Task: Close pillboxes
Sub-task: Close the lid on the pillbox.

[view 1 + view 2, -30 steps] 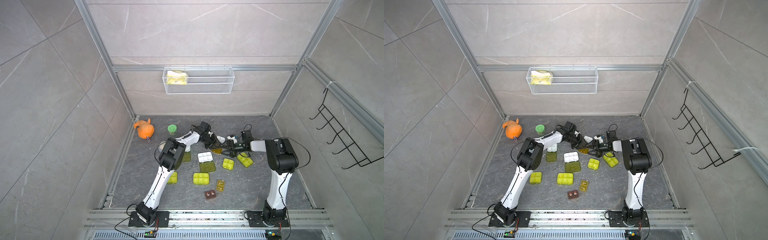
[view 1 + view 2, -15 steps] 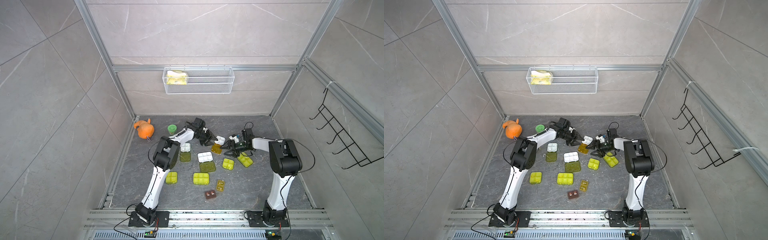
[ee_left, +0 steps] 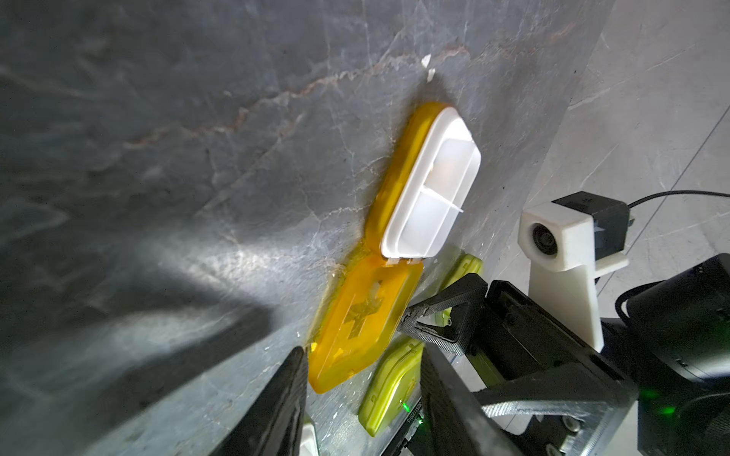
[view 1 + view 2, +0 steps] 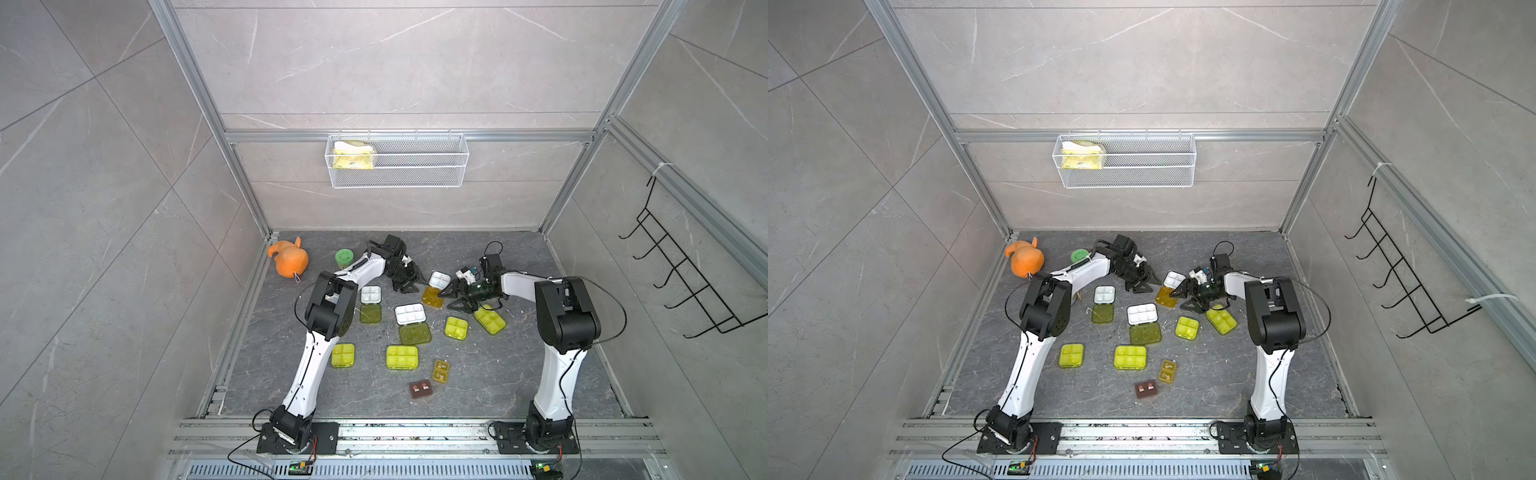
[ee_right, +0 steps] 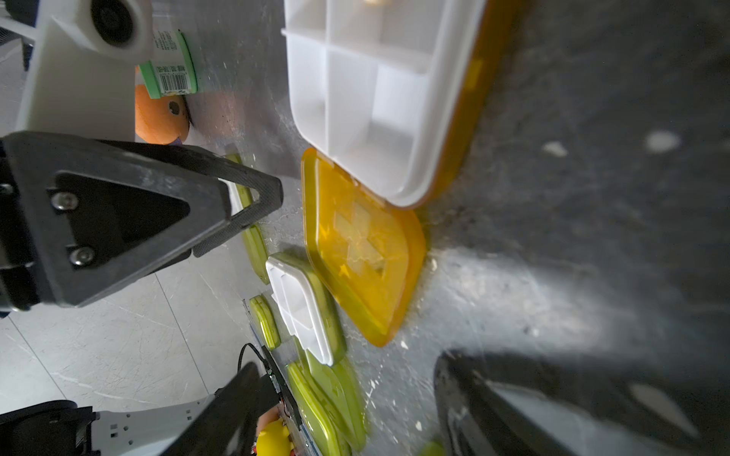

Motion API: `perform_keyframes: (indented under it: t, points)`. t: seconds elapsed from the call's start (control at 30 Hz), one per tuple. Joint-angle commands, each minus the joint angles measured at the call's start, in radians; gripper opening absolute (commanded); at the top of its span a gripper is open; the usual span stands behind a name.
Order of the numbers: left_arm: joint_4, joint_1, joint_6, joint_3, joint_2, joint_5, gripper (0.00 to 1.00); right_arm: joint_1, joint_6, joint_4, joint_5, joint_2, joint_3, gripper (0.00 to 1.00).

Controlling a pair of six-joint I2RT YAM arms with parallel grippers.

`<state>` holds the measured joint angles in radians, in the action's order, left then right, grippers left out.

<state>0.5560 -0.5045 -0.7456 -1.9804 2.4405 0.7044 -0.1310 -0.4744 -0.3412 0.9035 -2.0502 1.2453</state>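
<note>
The orange-lidded pillbox lies open at the back middle, its white tray [image 4: 439, 279] beside its flat lid [image 4: 432, 297]. My left gripper [image 4: 409, 286] is open just left of it, and my right gripper [image 4: 453, 299] is open just right of it; neither holds anything. The left wrist view shows that tray [image 3: 430, 189] and lid [image 3: 363, 316] ahead of my left gripper [image 3: 361, 367]. Ahead of my right gripper [image 5: 347, 379] lies the same lid [image 5: 363, 244]. Two more pillboxes lie open, with white trays [image 4: 370, 294] [image 4: 410, 313]. Several yellow-green ones [image 4: 402, 357] are closed, as are an amber [image 4: 440, 370] and a brown one [image 4: 421, 389].
An orange plush toy [image 4: 289, 259] and a green-lidded jar [image 4: 344, 257] stand at the back left. A wire basket [image 4: 397, 160] hangs on the back wall and a black hook rack [image 4: 681, 282] on the right wall. White crumbs dot the floor.
My left gripper has drawn back leftward from the orange-lidded pillbox and its jaws have widened. The right arm has barely shifted.
</note>
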Motion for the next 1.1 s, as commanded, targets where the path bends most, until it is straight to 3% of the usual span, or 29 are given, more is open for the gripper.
perform_keyframes:
  t: [0.0,0.2,0.7,1.07]
  points:
    - [0.002,-0.005,0.053,-0.019,0.028,0.012,0.5,-0.014,0.005,-0.012,-0.004,-0.044,0.035,0.71]
    - [-0.079,-0.012,0.064,0.017,0.048,0.058,0.52,-0.016,-0.056,0.065,0.025,-0.069,0.03,0.71]
    - [-0.439,-0.028,-0.132,0.217,-0.02,0.214,0.53,-0.019,-0.14,0.186,0.129,-0.031,-0.007,0.72]
    - [-0.552,-0.028,-0.225,0.287,-0.08,0.24,0.53,-0.018,-0.134,0.174,0.126,0.014,-0.051,0.72]
